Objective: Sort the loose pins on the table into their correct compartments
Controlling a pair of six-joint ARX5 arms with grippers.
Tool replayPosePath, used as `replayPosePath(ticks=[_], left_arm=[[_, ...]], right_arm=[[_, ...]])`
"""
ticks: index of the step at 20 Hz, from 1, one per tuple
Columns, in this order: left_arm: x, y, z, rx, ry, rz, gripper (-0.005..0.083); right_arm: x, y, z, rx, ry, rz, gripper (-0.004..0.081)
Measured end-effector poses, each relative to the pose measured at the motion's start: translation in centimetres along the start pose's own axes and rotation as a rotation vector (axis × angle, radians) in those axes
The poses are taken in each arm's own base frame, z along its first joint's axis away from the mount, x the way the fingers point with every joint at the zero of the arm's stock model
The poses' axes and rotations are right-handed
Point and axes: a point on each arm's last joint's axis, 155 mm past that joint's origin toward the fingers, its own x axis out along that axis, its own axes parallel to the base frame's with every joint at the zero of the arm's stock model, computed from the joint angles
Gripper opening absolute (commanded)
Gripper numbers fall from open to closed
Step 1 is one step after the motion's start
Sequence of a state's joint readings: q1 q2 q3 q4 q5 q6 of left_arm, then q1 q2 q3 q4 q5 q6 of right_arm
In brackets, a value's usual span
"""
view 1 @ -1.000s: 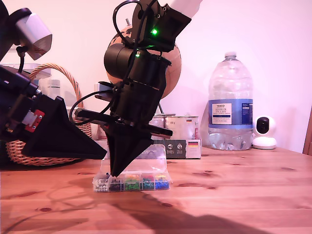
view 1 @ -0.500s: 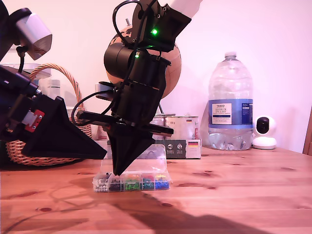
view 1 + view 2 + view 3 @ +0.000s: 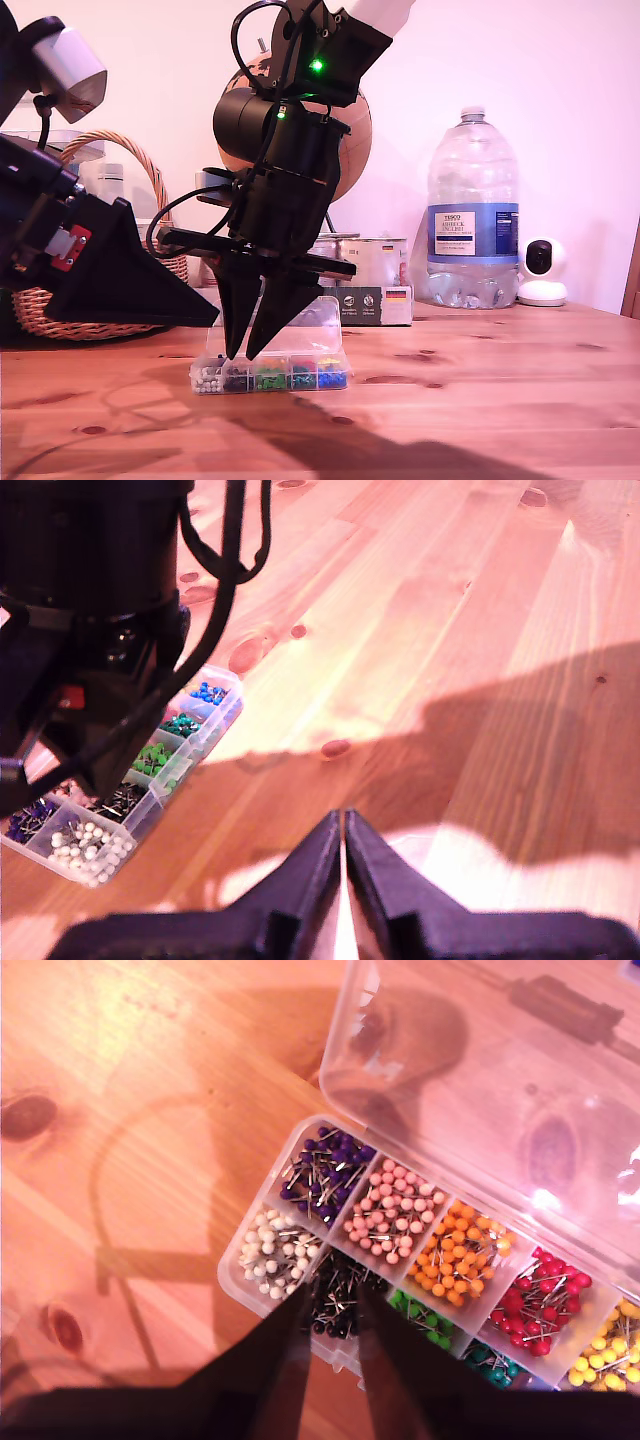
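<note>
The table [image 3: 150, 1080] is orange-brown pine with dark knots. The clear box [image 3: 480, 1090] holds purple, pink, orange, red, yellow, white, black, green and teal pins. Both grippers are black.

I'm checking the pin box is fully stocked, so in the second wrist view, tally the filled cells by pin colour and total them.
purple cell: 1
pink cell: 1
orange cell: 1
red cell: 1
yellow cell: 1
white cell: 1
black cell: 1
green cell: 1
teal cell: 1
Total: 9
</note>
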State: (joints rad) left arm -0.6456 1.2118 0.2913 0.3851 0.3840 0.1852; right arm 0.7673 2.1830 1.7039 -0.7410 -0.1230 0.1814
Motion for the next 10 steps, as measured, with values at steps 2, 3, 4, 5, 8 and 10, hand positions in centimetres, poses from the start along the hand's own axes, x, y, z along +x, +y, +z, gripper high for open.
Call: replayPosePath(ticks=[2, 3, 4, 5, 8, 10], left_arm=[[0.00, 0.00, 0.00, 0.000, 0.000, 0.000, -0.0024], [0.00, 0.00, 0.00, 0.000, 0.000, 0.000, -0.0024], [0.00, 0.00, 0.00, 0.000, 0.000, 0.000, -0.0024], [0.00, 0.00, 0.00, 0.000, 0.000, 0.000, -0.0024], [0.00, 0.00, 0.00, 0.000, 0.000, 0.000, -0.0024], [0.00, 0.00, 0.00, 0.000, 0.000, 0.000, -0.0024]], right_arm=[[0.00, 0.00, 0.00, 0.000, 0.000, 0.000, 0.0140], [0.00, 0.00, 0.00, 0.000, 0.000, 0.000, 0.0138], [0.00, -0.03, -0.04, 0.001, 0.002, 0.000, 0.0105], [0.00, -0.03, -0.18, 0.001, 0.007, -0.001, 0.0026], [-0.01, -0.12, -0.68, 0.003, 0.027, -0.005, -0.0011], [-0.01, -0.15, -0.78, 0.004, 0.031, -0.006, -0.0011]])
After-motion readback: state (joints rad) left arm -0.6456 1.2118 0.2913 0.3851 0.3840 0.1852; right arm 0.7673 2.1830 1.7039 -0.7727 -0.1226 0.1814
